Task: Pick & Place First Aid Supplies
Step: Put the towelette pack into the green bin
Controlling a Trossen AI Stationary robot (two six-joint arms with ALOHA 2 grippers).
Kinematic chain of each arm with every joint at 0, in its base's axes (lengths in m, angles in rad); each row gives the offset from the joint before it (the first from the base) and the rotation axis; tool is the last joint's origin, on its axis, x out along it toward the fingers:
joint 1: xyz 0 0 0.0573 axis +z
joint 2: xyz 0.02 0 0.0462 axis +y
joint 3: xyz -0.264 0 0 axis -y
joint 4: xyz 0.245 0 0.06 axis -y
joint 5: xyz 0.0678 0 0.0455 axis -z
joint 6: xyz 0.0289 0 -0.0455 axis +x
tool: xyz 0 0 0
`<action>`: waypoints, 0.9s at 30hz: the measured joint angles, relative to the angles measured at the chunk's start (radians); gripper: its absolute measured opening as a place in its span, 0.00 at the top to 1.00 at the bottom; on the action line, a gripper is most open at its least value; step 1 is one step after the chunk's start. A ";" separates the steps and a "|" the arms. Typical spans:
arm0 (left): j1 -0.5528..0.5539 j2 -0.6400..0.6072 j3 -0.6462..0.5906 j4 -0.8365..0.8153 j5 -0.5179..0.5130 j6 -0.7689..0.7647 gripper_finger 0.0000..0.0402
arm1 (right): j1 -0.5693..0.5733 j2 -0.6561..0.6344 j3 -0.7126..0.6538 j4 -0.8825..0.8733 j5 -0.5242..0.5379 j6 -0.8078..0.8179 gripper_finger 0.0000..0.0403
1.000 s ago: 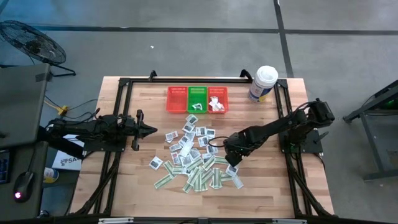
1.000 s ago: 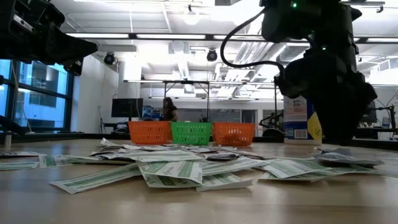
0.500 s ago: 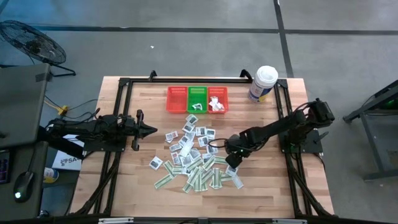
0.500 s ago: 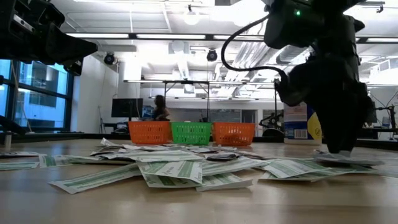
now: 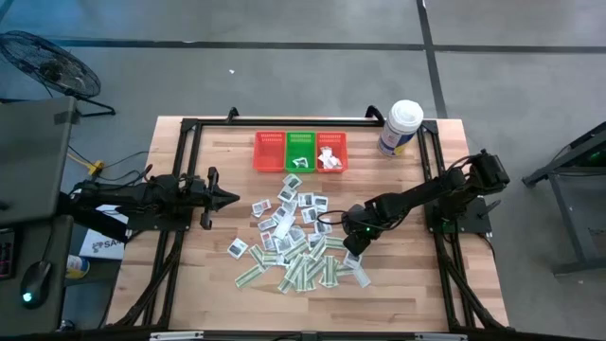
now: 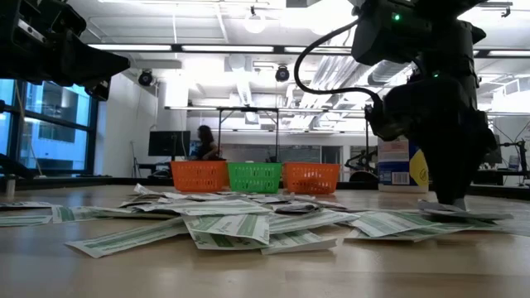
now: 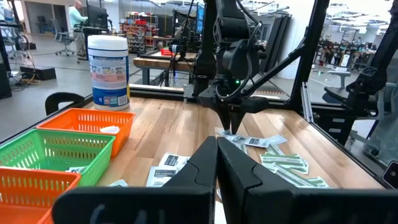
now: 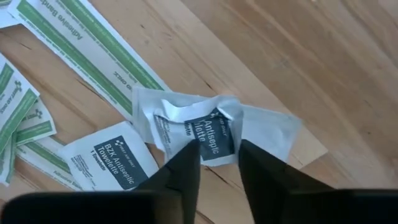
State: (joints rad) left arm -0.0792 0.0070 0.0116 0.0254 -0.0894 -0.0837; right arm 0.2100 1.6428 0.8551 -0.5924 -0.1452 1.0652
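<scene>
Many first aid supplies (image 5: 294,242), white squarish packets and green-and-white strips, lie scattered flat on the wooden table. My right gripper (image 5: 352,248) stands at the pile's right edge, pointing steeply down, closing on a white antiseptic packet (image 8: 211,134) with a dark label. A similar packet (image 8: 115,158) and a green strip (image 8: 87,46) lie beside it. My left gripper (image 5: 232,197) waits shut and level at the table's left side, clear of the pile. My right gripper (image 8: 214,146) has the white packet's middle, at its dark label (image 8: 214,127), between its two fingers. The fingers come from above, pointing down. The paper has buckled up between them, and the packet's outer edges (image 8: 280,130) lie on the table.
Three small mesh baskets stand in a row at the far side: red (image 5: 269,152), green (image 5: 301,152) and orange (image 5: 331,152), the last two with some packets inside. A white tub (image 5: 400,127) with a blue label stands at the far right. Bare wood lies right of the pile.
My right gripper has come down a little onto the packets at the pile's right edge and tipped steeper.
</scene>
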 joint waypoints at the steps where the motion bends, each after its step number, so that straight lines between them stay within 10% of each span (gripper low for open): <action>1: 0.000 0.000 0.000 0.000 0.000 0.000 1.00 | 0.000 0.000 0.000 -0.001 0.000 0.000 0.80; 8: 0.000 0.000 0.000 0.000 0.000 0.000 1.00 | 0.000 -0.001 0.000 -0.001 -0.012 0.000 0.98; 27: 0.000 0.000 0.000 0.000 0.000 0.000 1.00 | -0.009 -0.223 0.001 0.008 0.103 -0.007 1.00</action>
State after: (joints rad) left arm -0.0792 0.0070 0.0116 0.0254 -0.0894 -0.0834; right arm 0.2006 1.4200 0.8558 -0.5841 -0.0424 1.0586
